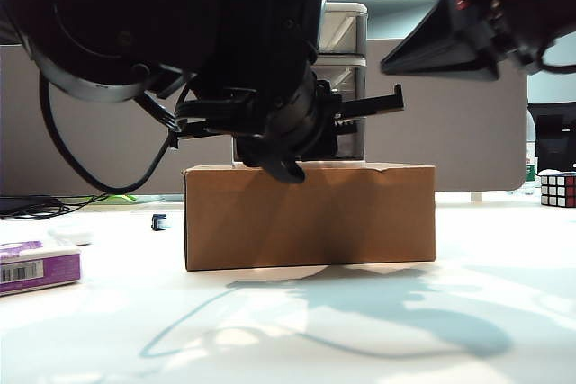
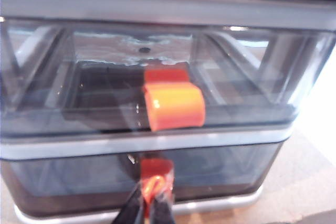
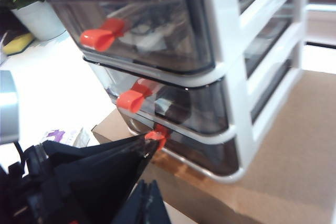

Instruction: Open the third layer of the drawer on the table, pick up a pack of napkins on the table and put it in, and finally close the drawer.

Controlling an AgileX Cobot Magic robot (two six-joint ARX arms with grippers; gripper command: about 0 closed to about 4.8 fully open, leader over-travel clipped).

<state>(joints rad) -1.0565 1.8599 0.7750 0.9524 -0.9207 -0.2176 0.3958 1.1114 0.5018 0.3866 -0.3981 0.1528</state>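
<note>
The drawer is standing upright on a brown cardboard box, which is sitting on the white table. Its three smoky layers are stacked one above another, each pointing a red-orange knob out of its front face.

The left claw is pinching tight on the knob of the third layer, the one nearest the cabinet's base, with its dark fingers closing from either side. That layer is sitting flush with the frame, and the left wrist view is showing nothing clearly inside it. The middle layer's knob is jutting out just above.

The pack of napkins is lying flat on the table at the left edge of the exterior view, well apart from the box, its long axis running roughly sideways and its barcode label facing the camera.

The right claw is hanging beside the cabinet's front corner, apparently holding nothing; it is standing fully shut.
</note>
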